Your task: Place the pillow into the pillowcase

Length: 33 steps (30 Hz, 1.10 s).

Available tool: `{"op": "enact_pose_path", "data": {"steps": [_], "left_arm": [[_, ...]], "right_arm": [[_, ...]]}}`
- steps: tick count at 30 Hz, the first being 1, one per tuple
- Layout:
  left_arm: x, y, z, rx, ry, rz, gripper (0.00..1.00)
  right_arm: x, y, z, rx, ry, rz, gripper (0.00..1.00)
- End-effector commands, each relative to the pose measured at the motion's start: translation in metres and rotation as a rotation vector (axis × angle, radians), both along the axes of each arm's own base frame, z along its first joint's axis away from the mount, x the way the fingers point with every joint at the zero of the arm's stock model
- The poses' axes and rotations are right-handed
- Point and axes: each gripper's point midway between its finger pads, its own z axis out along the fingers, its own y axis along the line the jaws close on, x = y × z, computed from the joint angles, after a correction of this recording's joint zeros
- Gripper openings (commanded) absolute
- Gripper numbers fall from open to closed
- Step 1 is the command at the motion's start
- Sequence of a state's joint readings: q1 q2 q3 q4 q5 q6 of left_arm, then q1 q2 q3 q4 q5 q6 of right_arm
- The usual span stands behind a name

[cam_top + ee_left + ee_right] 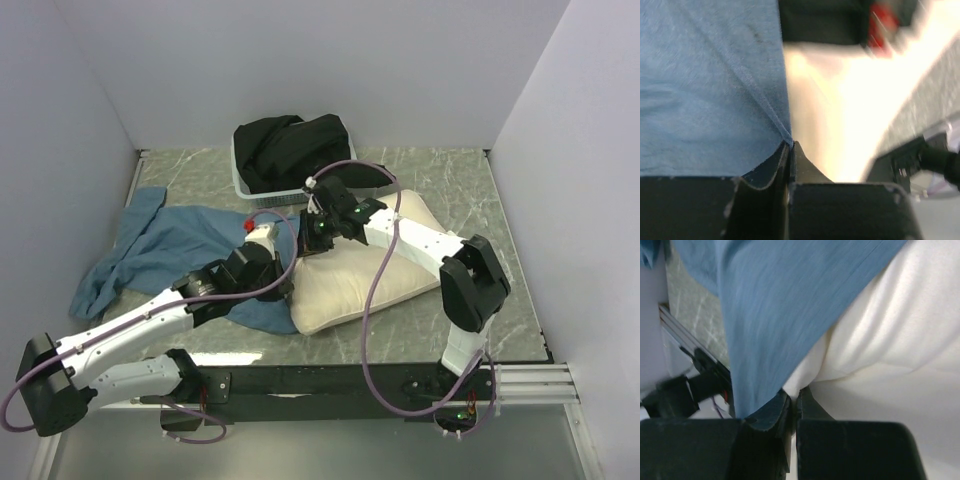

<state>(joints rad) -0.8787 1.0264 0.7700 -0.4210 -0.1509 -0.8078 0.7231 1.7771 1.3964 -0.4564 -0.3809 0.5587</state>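
From where I stand, the large, soft cream-white rectangular pillow [385, 275] lies on the green marbled table [450, 170], right of centre. The thin slate-blue fabric pillowcase [165, 250] sprawls to its left, with one edge drawn up against the pillow's near-left corner. Both arms meet there. The left gripper [791, 146] is clenched on a hem of the pillowcase, and the right gripper [794, 394] pinches the cushion's corner right beside the blue cloth. I'd say they are trying to open the mouth over that corner. The worry is that each grip has only a thin sliver of cloth, so a tug could pull it free. The mouth could also snag and shove the pillow toward the grey plastic basket [240, 175] of black cloth [295, 145] behind
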Motion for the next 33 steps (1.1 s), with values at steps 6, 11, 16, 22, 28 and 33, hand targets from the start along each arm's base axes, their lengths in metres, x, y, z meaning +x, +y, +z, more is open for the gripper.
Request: {"op": "enact_pose_path", "data": {"steps": [6, 11, 16, 22, 28, 33], "left_arm": [[-0.069, -0.019, 0.009, -0.066, 0.101, -0.283, 0.05], [-0.092, -0.010, 0.002, -0.059, 0.152, -0.315, 0.05], [-0.081, -0.007, 0.017, -0.101, 0.109, -0.226, 0.10], [-0.037, -0.033, 0.076, -0.140, -0.007, -0.120, 0.14], [0.000, -0.031, 0.079, -0.136, 0.003, 0.024, 0.14], [0.007, -0.027, 0.058, -0.158, 0.036, 0.051, 0.15]], "right_arm": [[0.078, 0.010, 0.046, 0.275, -0.072, -0.302, 0.00], [0.097, 0.004, 0.053, 0.339, -0.072, -0.411, 0.00], [0.094, 0.003, 0.067, 0.380, -0.123, -0.492, 0.00], [0.052, 0.017, 0.082, 0.445, -0.225, -0.588, 0.00], [0.043, 0.031, 0.080, 0.481, -0.203, -0.514, 0.07], [0.035, 0.003, 0.079, 0.368, -0.263, -0.473, 0.70]]}}
